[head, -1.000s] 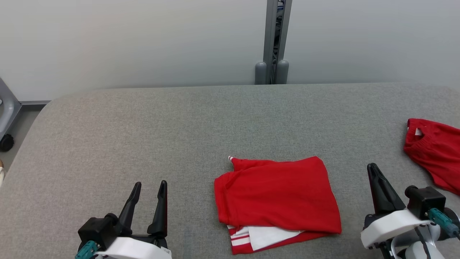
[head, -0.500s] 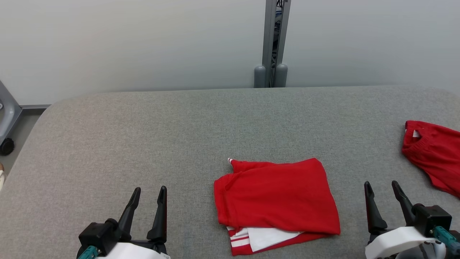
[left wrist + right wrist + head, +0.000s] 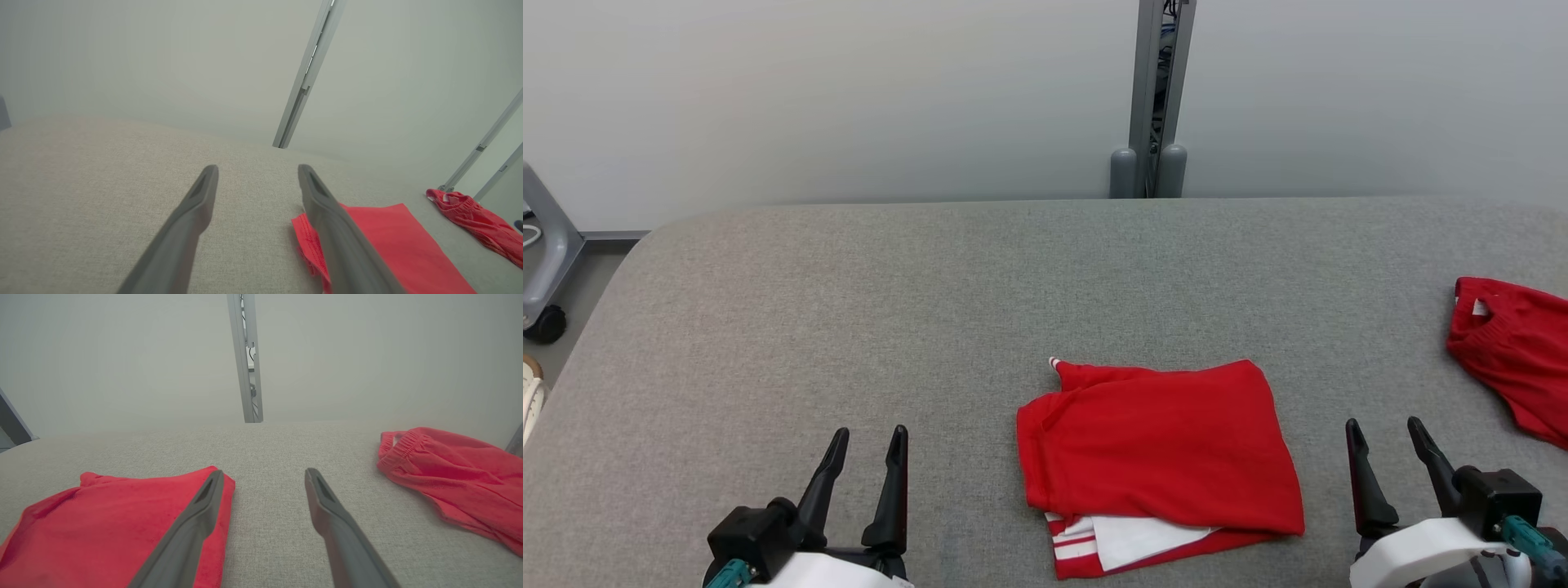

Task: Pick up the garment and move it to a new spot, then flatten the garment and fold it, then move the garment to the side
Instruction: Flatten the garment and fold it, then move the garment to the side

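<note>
A: Where does the head view sit?
B: High over the near edge of the worktop (image 3: 849, 286), facing forward and down to the far edge and the wall (image 3: 849, 98).
A: And the wrist views?
B: Low and close above the near edge, facing the far edge: one left of the folded garment (image 3: 1160, 449), one right of it.
A: What is shared?
B: All three catch that garment, the second red garment (image 3: 1511, 351) by the right edge, and the grey post (image 3: 1156, 98) behind the far edge.

The red garment (image 3: 1164, 449) lies folded flat on the grey table (image 3: 849, 310), white-striped layer showing beneath.
</note>
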Robot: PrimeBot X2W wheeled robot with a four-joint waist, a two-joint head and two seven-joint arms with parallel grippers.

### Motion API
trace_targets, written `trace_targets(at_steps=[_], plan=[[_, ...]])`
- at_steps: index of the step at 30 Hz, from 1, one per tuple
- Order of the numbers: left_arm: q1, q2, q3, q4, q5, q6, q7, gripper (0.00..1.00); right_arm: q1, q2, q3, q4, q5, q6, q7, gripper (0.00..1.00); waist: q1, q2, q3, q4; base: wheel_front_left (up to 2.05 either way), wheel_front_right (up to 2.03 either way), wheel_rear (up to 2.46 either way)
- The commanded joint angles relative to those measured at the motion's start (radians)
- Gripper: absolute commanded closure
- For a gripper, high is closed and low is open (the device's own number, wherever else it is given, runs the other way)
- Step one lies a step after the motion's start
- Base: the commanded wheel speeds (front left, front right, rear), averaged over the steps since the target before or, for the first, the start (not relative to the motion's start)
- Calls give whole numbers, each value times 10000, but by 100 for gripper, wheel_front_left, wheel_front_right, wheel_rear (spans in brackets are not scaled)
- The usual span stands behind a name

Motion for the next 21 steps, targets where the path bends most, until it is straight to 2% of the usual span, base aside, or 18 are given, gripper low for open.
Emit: trace_targets(at_steps=[1,4,8,13,14,21], plan=[[10,41,2,2,-29,-34,-39,0,-74,-99,10,31,58,-1,-45,0,0,0,32,43,0,0,0],[-56,39,-25,-11,-51,-47,-39,0,-125,-131,117,254,314,1,-45,0,0,0,114,122,0,0,0],[-149,41,-82,21,21,-75,-39,0,-505,-386,714,930,1387,1,288,0,0,0,341,279,0,0,0],[-372,42,-154,66,117,-96,-39,0,-1071,-1027,1701,1259,3127,-1,1060,0,0,0,740,498,0,0,0],[-372,42,-154,66,117,-96,-39,0,-1071,-1027,1701,1259,3127,-1,1060,0,0,0,740,498,0,0,0],[-610,39,-160,113,212,-116,-39,0,-1770,-2134,3118,1221,5531,-1,2064,0,0,0,1200,727,0,0,0]])
